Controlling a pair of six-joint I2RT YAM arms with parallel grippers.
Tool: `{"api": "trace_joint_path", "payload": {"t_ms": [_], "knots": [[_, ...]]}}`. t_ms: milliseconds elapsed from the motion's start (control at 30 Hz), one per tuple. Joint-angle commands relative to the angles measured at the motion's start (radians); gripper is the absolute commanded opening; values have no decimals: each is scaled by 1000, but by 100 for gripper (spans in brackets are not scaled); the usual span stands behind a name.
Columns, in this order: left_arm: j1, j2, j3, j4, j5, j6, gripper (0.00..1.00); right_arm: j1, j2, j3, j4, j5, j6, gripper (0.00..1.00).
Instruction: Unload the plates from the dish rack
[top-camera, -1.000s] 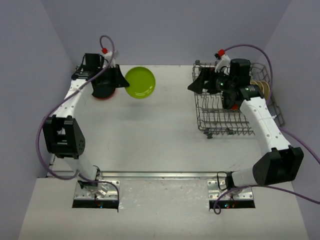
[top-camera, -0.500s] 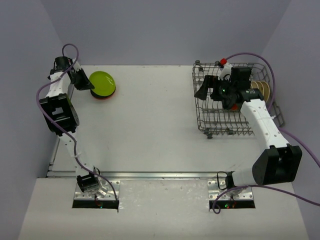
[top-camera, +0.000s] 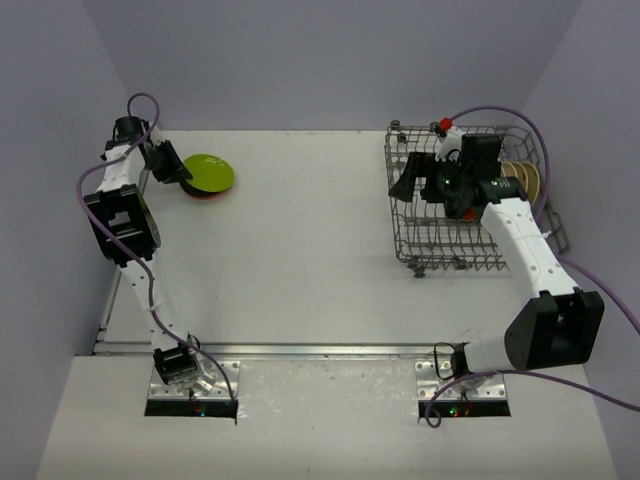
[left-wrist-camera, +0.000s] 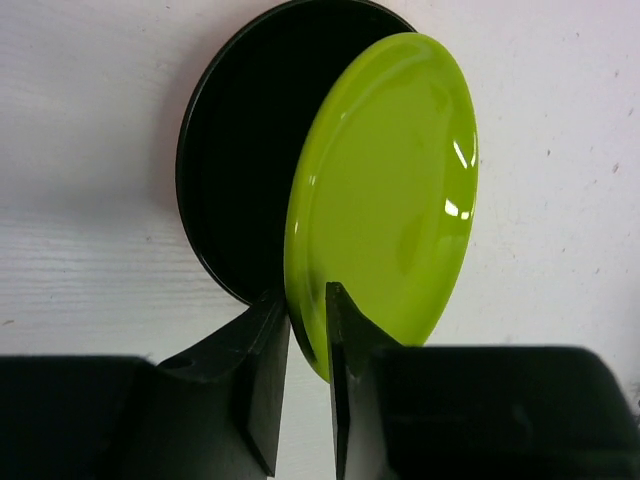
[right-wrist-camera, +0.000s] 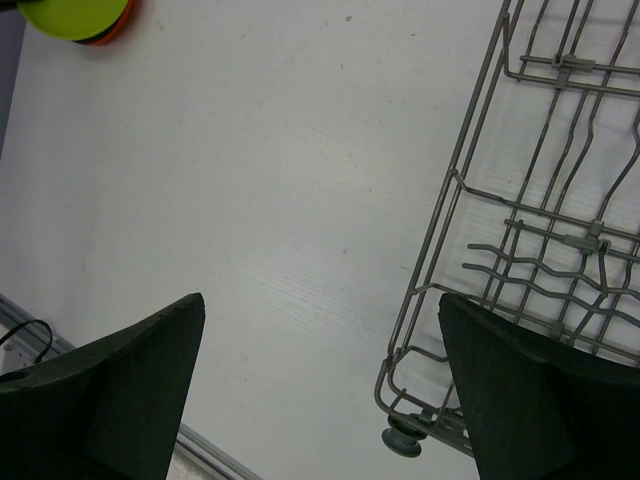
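My left gripper is shut on the rim of the lime green plate at the table's far left. It holds the plate tilted just over a black plate stacked on the orange plate, which lies flat on the table. In the left wrist view the green plate sits between my fingertips, and the plate under it looks dark. My right gripper is wide open and empty over the left end of the dish rack. Beige plates stand on edge at the rack's right end.
The rack's wire wall and a corner knob show in the right wrist view, with bare table to its left. Purple cables trail from both arms. The table's near edge has a metal rail.
My left arm swung left with the green plate, from beside the orange plate to over it, and has since lowered it flatter. My right gripper shifted slightly over the rack.
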Motion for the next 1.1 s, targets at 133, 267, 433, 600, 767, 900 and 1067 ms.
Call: {"api": "trace_joint_path", "payload": {"t_ms": [133,267,433,600,767,900,1067], "knots": [[36,15,57,41,31,-45,23,-1,-13,21,4,-8,-7,99],[43,-11,41,49,7,-45,54,-1,-15,21,4,-10,-10,99],[47,-86,-1,95,-65,-43,78,-1,-23,22,4,1,-15,99],[45,-253,-96,173,-162,-11,82,-1,-53,14,4,74,-46,99],[-36,-468,-254,245,-306,167,81,-1,-70,15,10,376,-154,98],[-243,-715,-531,398,-526,350,81,-10,-39,14,29,541,-230,94],[-548,-950,-801,526,-743,469,98,-63,8,3,64,620,-257,90]]}}
